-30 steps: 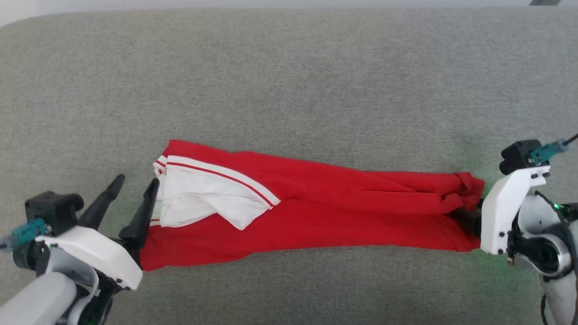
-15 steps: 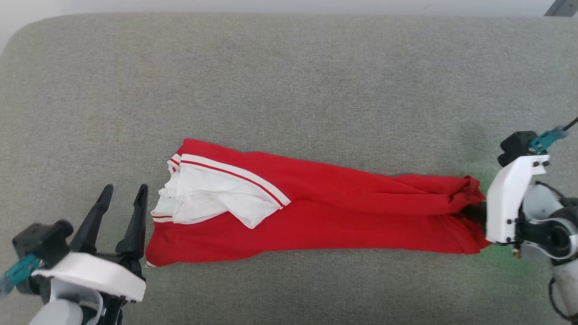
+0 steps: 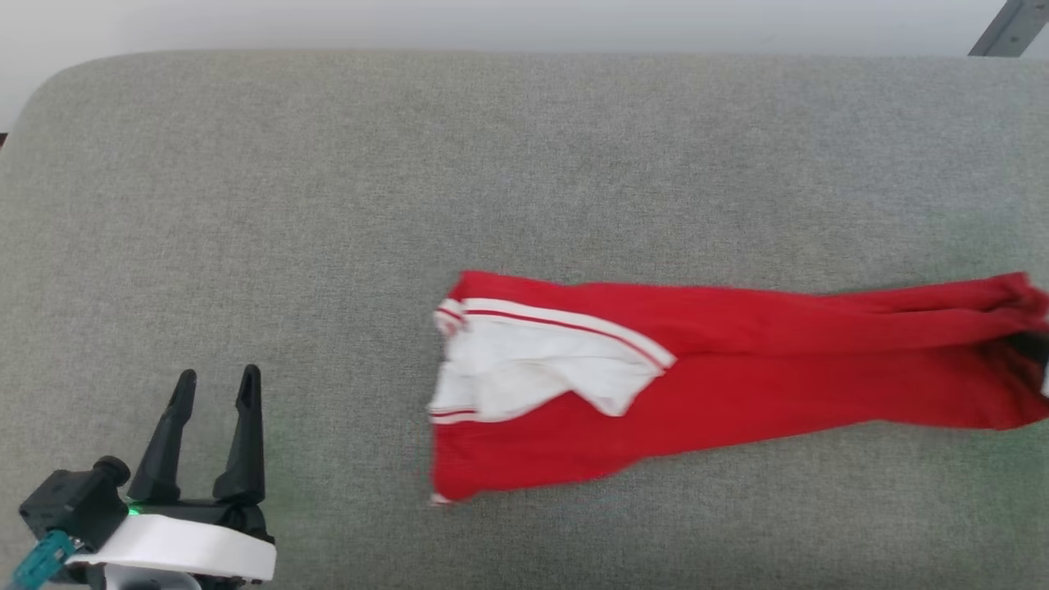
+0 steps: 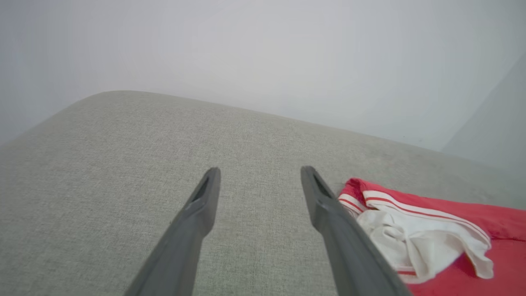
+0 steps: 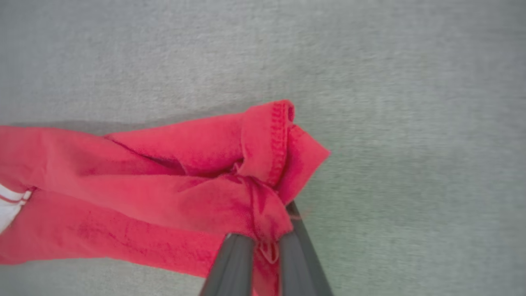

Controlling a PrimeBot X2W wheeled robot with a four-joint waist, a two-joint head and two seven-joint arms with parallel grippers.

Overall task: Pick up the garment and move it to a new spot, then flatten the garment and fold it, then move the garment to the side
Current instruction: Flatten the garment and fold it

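Gripping one bunched end of the red shirt (image 5: 144, 197), the robot's right claw (image 5: 263, 246) is clamped tight, its two dark fingers (image 5: 232, 263) pinching a gathered wad of stitched red hem between them, as the right wrist view shows. A thin shadow runs on the grey cushion (image 5: 411, 123) along the cloth's upper edge in that view.

From the head camera, the shirt (image 3: 737, 385) lies stretched in a long, narrow band across the grey cushion (image 3: 410, 180), folded lengthwise, reaching from near the middle of the picture to its right edge, where the pinched end puckers into creases. Its edges look slightly blurred. At the opposite end a white sleeve (image 3: 533, 369) is folded loosely over the red body, bordered by a red-and-white striped trim (image 3: 565, 319).

The left claw (image 3: 219, 378) sits at the lower left of the head view, well apart from the shirt, with its dark fingers spread wide and nothing between them. Its own wrist view shows the left claw (image 4: 260, 170) the same way, with bare cushion (image 4: 102, 185) showing in the gap. The shirt's (image 4: 452, 230) sleeve end lies off to the right of the fingers in that view, with the crumpled white sleeve (image 4: 419, 246) uppermost.

A pale wall (image 3: 492, 24) rises behind the cushion's rounded far edge, and a grey metal bar (image 3: 1004, 29) slants across the upper right corner of the head view.
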